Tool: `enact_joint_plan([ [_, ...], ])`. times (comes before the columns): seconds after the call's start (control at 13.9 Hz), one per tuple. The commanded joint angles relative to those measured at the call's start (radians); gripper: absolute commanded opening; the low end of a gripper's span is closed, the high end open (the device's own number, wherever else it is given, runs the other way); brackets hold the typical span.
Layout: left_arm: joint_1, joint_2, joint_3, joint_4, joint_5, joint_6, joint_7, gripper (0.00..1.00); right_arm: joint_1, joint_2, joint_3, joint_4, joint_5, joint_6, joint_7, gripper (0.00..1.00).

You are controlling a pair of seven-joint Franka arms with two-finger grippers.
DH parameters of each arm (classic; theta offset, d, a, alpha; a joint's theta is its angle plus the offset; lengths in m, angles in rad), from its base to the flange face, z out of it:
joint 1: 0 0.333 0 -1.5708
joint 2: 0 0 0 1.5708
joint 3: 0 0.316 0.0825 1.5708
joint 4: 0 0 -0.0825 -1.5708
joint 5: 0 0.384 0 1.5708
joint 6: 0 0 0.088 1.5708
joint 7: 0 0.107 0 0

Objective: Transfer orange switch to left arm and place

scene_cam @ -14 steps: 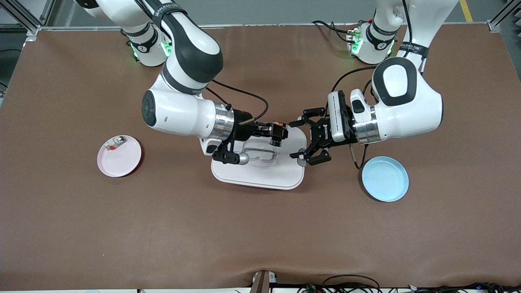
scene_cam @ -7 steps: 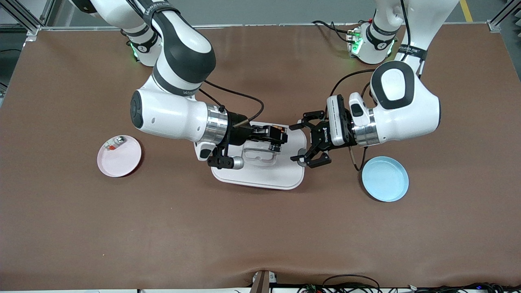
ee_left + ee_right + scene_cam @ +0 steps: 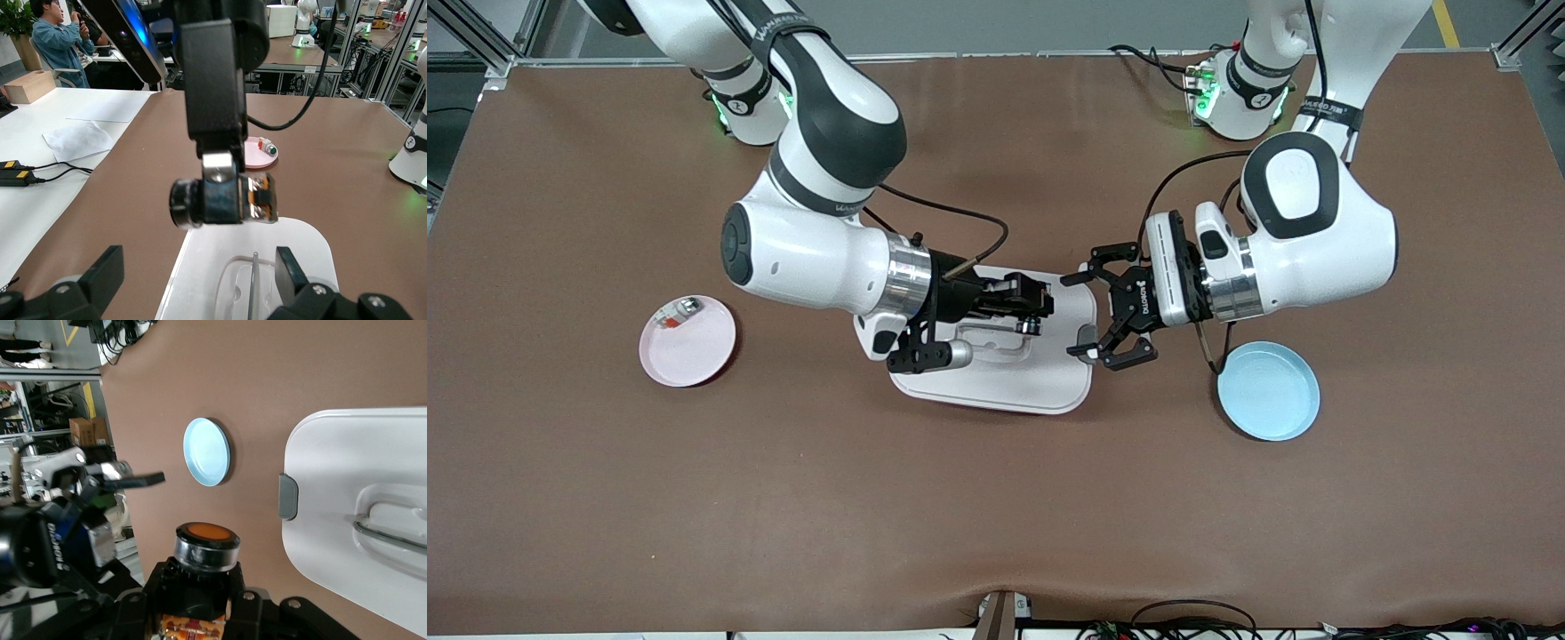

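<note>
Orange switch [image 3: 203, 550] cap, right-wrist only

White arms [image 3: 809, 258], black joint bands, silver wrists, black cables

You see the desk [image 3: 996, 498] from high above, facing the robots. Both wrist cameras look closely along their fingers; all three share the box [image 3: 1040, 378].
</note>
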Motion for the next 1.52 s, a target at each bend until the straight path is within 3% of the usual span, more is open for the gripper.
enact_joint_plan([
  [0.0, 0.003, 0.003, -0.004, 0.025, -0.024, 0.000, -0.012, 1.00, 0.014, 0.038, 0.001, 0.055, -0.016, -0.008, 0.005, 0.00],
  [0.22, -0.019, 0.044, -0.005, 0.053, -0.026, 0.000, 0.084, 1.00, 0.023, 0.053, 0.003, 0.075, -0.016, -0.008, 0.029, 0.00],
  [0.87, -0.045, 0.051, -0.024, 0.044, -0.024, 0.000, 0.070, 1.00, 0.029, 0.076, 0.003, 0.111, -0.014, -0.002, 0.043, 0.00],
  [1.44, -0.057, 0.052, -0.027, 0.045, -0.040, 0.000, -0.135, 1.00, 0.020, 0.117, 0.004, 0.169, -0.014, 0.001, 0.059, 0.00],
])
